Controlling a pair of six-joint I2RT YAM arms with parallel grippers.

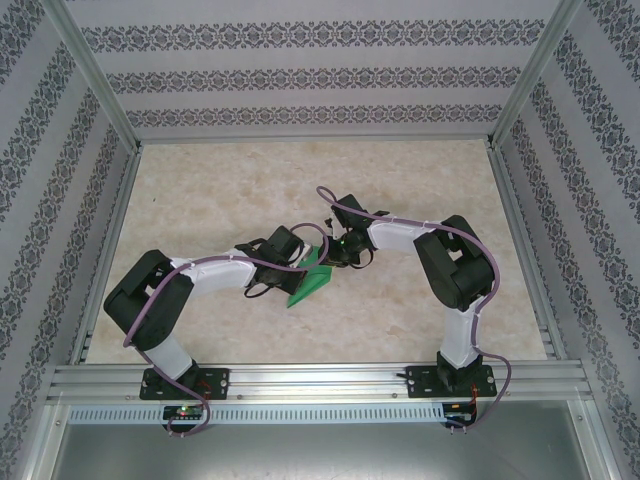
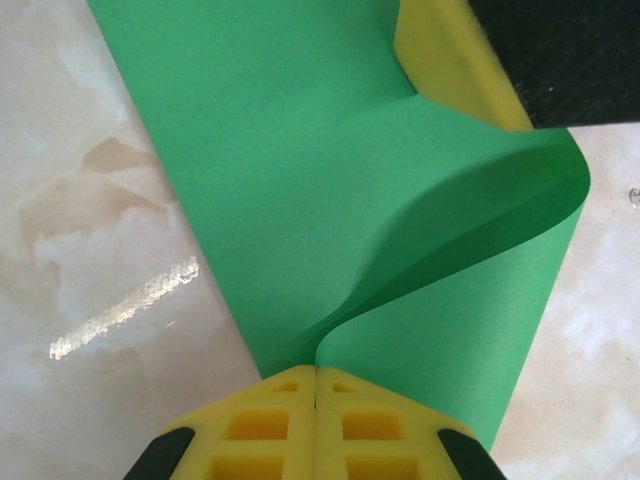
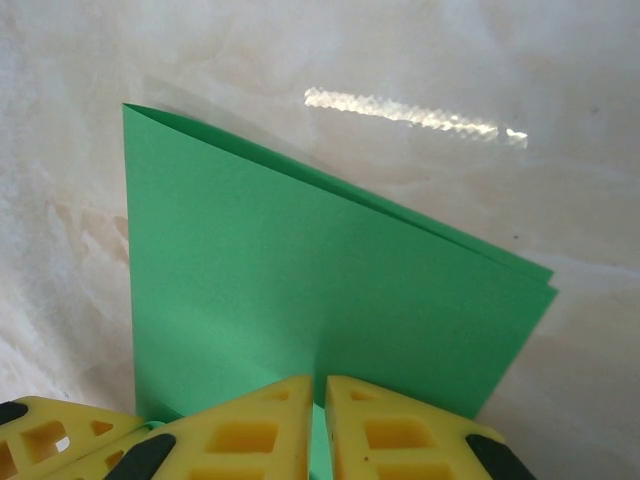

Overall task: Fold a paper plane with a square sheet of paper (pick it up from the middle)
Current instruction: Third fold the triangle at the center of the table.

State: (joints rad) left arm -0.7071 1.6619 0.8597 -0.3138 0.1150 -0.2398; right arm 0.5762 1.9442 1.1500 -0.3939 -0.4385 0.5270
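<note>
Left tool, right tool — the left pinches the folded sheet, the right is slightly open at it.

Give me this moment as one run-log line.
paper: green, bent double, fold rounded | left gripper: shut on paper | right gripper: slightly open at paper

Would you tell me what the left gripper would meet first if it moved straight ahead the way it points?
Pushing along the green sheet it grips, the left gripper would probably first meet the table top, with the paper on it; depth is unclear.
</note>
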